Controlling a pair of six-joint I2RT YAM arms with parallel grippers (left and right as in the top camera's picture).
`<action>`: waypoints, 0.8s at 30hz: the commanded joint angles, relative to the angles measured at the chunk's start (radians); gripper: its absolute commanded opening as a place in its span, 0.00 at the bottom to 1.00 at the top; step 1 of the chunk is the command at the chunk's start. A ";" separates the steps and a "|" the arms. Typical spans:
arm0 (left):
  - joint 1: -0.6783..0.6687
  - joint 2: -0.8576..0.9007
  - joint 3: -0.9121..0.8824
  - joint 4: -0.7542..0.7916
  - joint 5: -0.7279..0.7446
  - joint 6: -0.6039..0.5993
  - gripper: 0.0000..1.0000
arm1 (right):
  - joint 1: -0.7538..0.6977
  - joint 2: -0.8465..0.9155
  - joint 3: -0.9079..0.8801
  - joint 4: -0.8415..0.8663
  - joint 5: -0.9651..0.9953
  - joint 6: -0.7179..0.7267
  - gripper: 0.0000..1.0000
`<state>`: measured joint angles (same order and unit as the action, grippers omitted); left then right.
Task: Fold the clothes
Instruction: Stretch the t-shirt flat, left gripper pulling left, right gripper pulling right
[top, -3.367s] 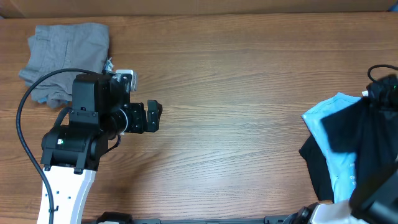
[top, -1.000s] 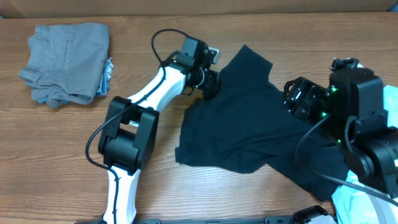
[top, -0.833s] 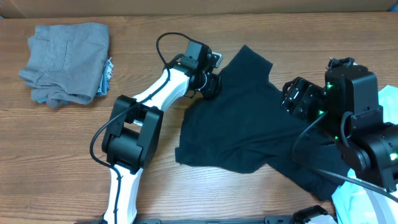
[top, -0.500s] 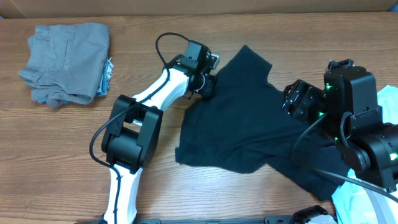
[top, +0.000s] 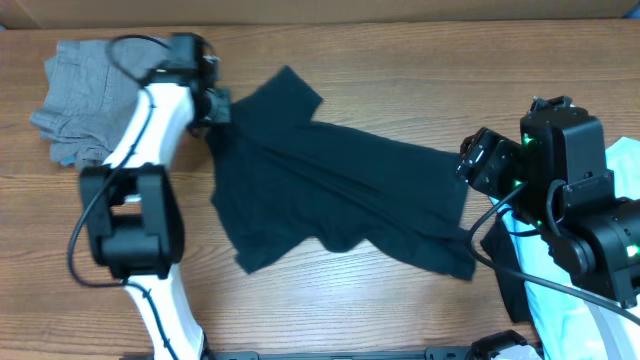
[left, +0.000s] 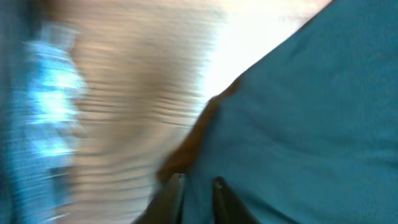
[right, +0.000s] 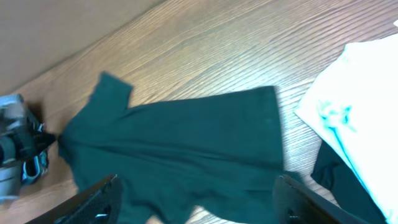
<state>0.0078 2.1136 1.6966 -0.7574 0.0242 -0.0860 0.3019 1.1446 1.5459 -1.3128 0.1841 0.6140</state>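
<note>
Toward the bench (top: 400, 80) left end, your left claw (top: 210, 108) pinches the black T-shirt (top: 340, 195), sprawled crumpled mid-bench; right claw (right: 196, 183) hangs apart beside its hem. Draw cloth taut and flat before any fold

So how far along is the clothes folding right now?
Done: the grey folded garments lie at the far left. In hand: the left gripper pinches the black T-shirt, spread but wrinkled, unfolded; the right gripper is open beside it. Left: folding it, then the light blue T-shirt.
</note>
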 joint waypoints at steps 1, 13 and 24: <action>0.001 -0.135 0.041 -0.002 0.014 -0.010 0.39 | -0.002 0.023 0.013 0.016 0.058 0.016 0.82; -0.042 -0.329 0.041 -0.200 0.159 0.064 0.56 | -0.118 0.338 0.012 0.035 0.061 -0.003 0.67; -0.039 -0.510 0.041 -0.434 0.122 0.064 0.57 | -0.286 0.726 0.012 0.098 -0.139 -0.174 0.62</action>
<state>-0.0368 1.6855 1.7241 -1.1698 0.1497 -0.0437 0.0544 1.8252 1.5463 -1.2366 0.1040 0.4755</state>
